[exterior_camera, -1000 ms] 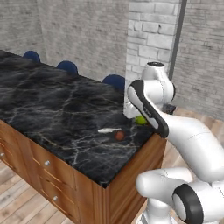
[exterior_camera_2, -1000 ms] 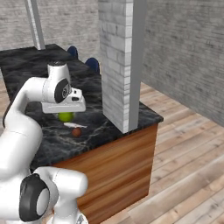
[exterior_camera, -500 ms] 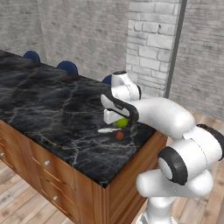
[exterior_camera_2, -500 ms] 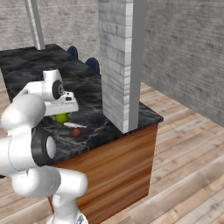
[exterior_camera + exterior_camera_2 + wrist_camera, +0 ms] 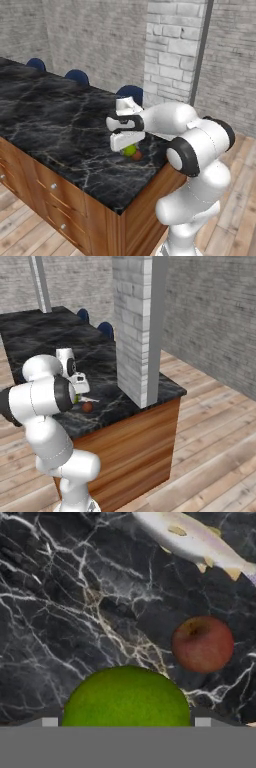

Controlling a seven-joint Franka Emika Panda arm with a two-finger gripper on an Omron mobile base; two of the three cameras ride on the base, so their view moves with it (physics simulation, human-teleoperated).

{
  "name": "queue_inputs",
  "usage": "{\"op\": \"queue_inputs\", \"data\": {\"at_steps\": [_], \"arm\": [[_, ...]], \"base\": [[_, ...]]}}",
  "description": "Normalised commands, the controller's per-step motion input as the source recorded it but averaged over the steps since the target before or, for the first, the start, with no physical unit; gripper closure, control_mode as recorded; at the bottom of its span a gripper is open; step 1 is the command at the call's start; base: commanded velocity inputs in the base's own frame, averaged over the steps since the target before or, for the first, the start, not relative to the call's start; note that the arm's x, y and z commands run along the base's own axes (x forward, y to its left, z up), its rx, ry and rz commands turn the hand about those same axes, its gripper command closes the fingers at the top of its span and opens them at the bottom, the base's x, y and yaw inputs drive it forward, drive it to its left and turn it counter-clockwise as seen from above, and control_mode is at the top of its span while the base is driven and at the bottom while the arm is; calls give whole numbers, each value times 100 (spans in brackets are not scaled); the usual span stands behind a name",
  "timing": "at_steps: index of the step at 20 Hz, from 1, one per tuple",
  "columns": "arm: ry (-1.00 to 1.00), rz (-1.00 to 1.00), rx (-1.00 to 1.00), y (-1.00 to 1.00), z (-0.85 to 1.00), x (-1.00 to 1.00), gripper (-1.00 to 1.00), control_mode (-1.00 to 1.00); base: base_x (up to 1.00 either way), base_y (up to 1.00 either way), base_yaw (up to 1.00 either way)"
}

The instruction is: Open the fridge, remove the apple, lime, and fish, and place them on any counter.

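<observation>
Grey brick walls (image 5: 90, 35), brick pillar (image 5: 132, 326), wooden plank floor (image 5: 210, 456), blue chairs (image 5: 131, 93) behind.

The apple (image 5: 87, 406) lies on the black marble counter (image 5: 112, 401) just beside the white arm (image 5: 47, 393)

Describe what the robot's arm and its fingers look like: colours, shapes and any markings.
The arm is glossy white, built of rounded, tubular links with dark bands at the joints. It ends in a boxy white hand with a black band, seen in the left base view. The gripper has small pale fingers. No cables or markings show.
</observation>
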Motion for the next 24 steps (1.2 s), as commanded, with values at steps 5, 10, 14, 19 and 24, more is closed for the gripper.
{"op": "queue_inputs", "data": {"at_steps": [5,10,14,19,24], "arm": [[11,0,0,27,-47,16,100,-100],[5,0,0,3,-34,7,100,-100],[0,0,0,4,-26,0,-100,-100],[-1,0,0,0,-10,0,-100,-100],[-6,1,0,0,22,0,-100,-100]], "base": [[0,0,0],[0,0,0],[0,0,0],[0,0,0],[0,0,0]]}}
